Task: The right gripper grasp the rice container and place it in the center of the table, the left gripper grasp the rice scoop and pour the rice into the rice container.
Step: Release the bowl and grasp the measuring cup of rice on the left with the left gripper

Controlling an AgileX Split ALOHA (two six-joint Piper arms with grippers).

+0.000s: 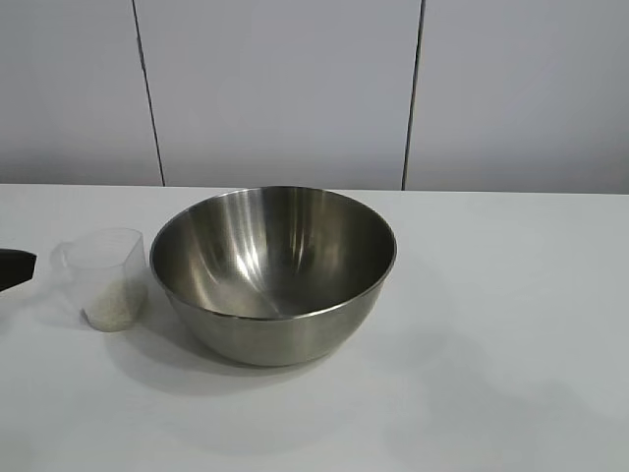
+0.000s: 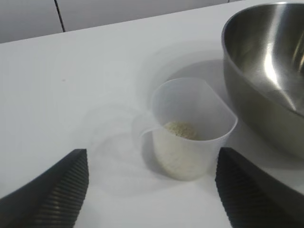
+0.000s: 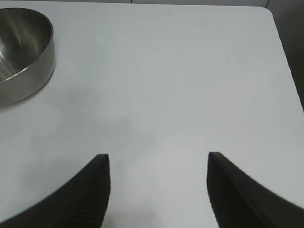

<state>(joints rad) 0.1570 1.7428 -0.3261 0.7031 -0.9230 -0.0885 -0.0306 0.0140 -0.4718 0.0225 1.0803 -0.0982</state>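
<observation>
The rice container [image 1: 273, 270], a wide shiny steel bowl, stands upright and empty at the middle of the white table [image 1: 491, 344]. Close on its left stands the rice scoop [image 1: 106, 275], a small clear plastic cup with rice [image 2: 180, 129] in its bottom. In the left wrist view my left gripper [image 2: 153, 151] is open, its two fingers spread wider than the scoop [image 2: 192, 137] and just short of it, touching nothing. One of its black fingers [image 1: 14, 265] shows at the exterior view's left edge. My right gripper [image 3: 157, 155] is open over bare table, well away from the bowl [image 3: 21, 52].
A pale panelled wall [image 1: 295, 88] runs behind the table's far edge. The right wrist view shows the table's rounded corner [image 3: 266, 12] and side edge beyond the gripper. The bowl's wall [image 2: 266, 71] stands close beside the scoop.
</observation>
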